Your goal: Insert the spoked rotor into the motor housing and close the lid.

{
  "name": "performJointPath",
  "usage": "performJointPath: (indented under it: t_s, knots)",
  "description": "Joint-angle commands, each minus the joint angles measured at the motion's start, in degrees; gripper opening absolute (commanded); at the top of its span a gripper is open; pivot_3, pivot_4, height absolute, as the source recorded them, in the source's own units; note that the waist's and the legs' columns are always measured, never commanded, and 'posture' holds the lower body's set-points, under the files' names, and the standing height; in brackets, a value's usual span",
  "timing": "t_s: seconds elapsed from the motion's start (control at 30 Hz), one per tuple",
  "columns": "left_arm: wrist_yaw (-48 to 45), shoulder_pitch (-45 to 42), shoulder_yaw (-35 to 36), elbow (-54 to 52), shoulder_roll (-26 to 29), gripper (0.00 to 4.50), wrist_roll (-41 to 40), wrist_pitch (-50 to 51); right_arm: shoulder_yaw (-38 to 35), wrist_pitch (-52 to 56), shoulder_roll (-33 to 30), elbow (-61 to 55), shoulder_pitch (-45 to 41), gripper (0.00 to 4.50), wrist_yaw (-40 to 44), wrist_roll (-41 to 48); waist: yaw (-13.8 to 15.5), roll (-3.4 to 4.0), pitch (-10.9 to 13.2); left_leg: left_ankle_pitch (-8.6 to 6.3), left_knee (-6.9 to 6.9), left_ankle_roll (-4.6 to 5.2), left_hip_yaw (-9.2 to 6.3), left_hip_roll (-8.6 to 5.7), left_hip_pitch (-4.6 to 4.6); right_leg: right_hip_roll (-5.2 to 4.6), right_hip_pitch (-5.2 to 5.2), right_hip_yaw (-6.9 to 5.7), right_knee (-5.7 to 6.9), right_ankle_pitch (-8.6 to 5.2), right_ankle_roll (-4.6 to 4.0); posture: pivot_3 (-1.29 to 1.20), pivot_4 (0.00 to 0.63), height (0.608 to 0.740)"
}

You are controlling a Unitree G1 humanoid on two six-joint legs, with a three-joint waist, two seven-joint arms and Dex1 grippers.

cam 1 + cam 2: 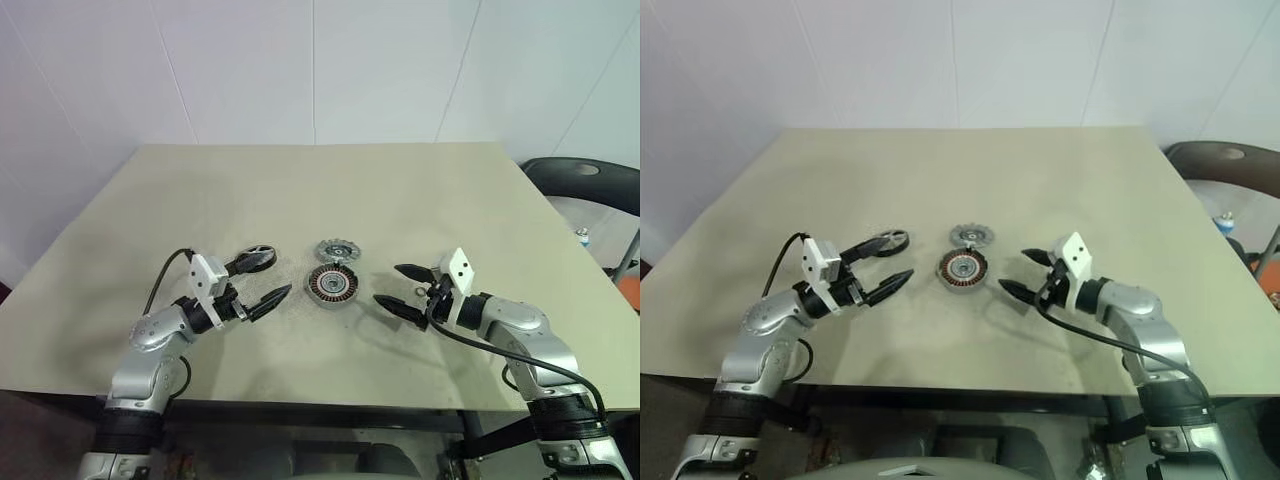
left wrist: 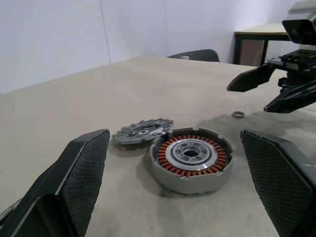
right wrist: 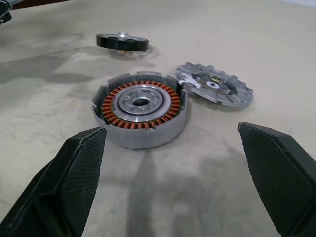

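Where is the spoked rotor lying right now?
The spoked rotor lies flat on the table, on the robot's left, apart from the motor housing and the lid, by the open left claw.

Both arms are silver-grey with rounded joint shells and black bands. A white camera block (image 1: 207, 272) tops the left wrist, another (image 1: 459, 272) the right. Black cables loop behind. The fingers (image 2: 84, 163) are black with cross-hatched pads.

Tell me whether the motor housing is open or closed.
Open: motor housing shows bare copper windings, and the lid lies on the table beside it.
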Motion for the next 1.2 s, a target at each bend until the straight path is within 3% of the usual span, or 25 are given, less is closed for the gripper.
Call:
performJointPath:
  t_s: [0.03, 0.4, 0.73, 1.2]
  knots:
    - [-0.2, -1.8, 0.4, -0.6, 0.3, 4.5, 0.0, -0.2, -2.2, -1.4, -1.0, -0.8, -0.4, 4.47, -0.2, 0.3, 0.0, 0.0, 0.0, 0.0, 0.0, 0.0, 0.0, 0.0, 0.0, 0.0, 0.0, 0.0, 0.0, 0.0, 0.0, 0.0, 0.0, 0.74]
    - [0.0, -2.9, 0.1, -2.9, 0.4, 4.5, -0.4, 2.7, -2.7, -1.8, -1.3, -0.5, -0.6, 4.47, -0.8, -0.1, 0.0, -0.01, 0.0, 0.0, 0.0, 0.0, 0.0, 0.0, 0.0, 0.0, 0.01, 0.0, 0.0, 0.0, 0.0, 0.0, 0.0, 0.74]
    - [0.5, -2.8, -0.2, -3.9, 0.2, 4.5, 0.0, 3.6, -0.8, -2.1, -1.9, 8.6, -3.0, 4.47, -5.9, -7.8, 0.0, -0.01, 0.0, 0.0, -0.01, 0.0, 0.02, 0.0, 0.0, 0.0, -0.01, 0.02, 0.0, 0.01, -0.01, 0.0, 0.0, 0.74]
    - [0.9, -1.1, -2.3, -4.5, 0.2, 4.5, 2.6, 2.2, -2.6, -3.9, 1.5, 18.0, -2.2, 4.47, -4.9, -5.6, 0.0, -0.09, -0.1, 0.0, 0.02, 0.0, 0.06, 0.0, 0.08, 0.01, 0.06, 0.06, 0.01, 0.01, -0.01, 0.0, 0.0, 0.74]
